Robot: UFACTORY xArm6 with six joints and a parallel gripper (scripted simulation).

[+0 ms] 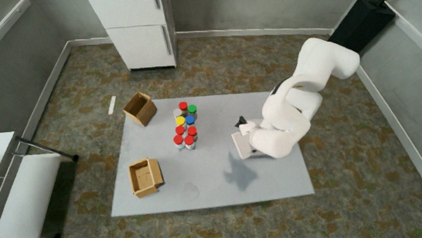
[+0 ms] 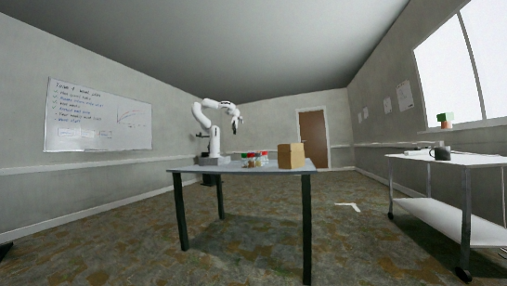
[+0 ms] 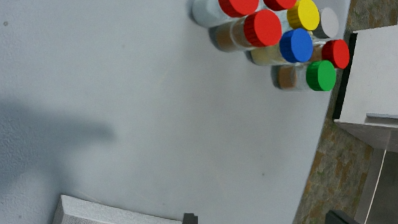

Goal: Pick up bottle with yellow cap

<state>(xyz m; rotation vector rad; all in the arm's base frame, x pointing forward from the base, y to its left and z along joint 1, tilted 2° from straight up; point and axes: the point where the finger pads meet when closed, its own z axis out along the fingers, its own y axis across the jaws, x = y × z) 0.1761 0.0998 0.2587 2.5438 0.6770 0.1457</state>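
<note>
- Target: the bottle with the yellow cap [image 1: 180, 120] stands upright on the grey table top [image 1: 216, 181], long axis vertical, cap pointing up. It sits inside a tight two-column cluster.
- Neighbours: the blue-capped bottle [image 1: 190, 120] is just beside it on the robot side, the white-capped bottle [image 1: 177, 113] adjoins it on one end, and red-capped bottles [image 1: 180, 130] adjoin it on the other. Two cardboard boxes [image 1: 141, 108] lie well apart.
- Gripper: the gripper [image 1: 241, 121] hangs high above the table, well apart from the cluster. Its fingers are parted, partly narrowed, with nothing between them.
- Step in hand: approach; no grasp has begun.
- Next move, as judged: centre over the yellow cap, then descend vertically with jaws narrow enough to enter the gaps beside it without toppling the neighbours.
</note>
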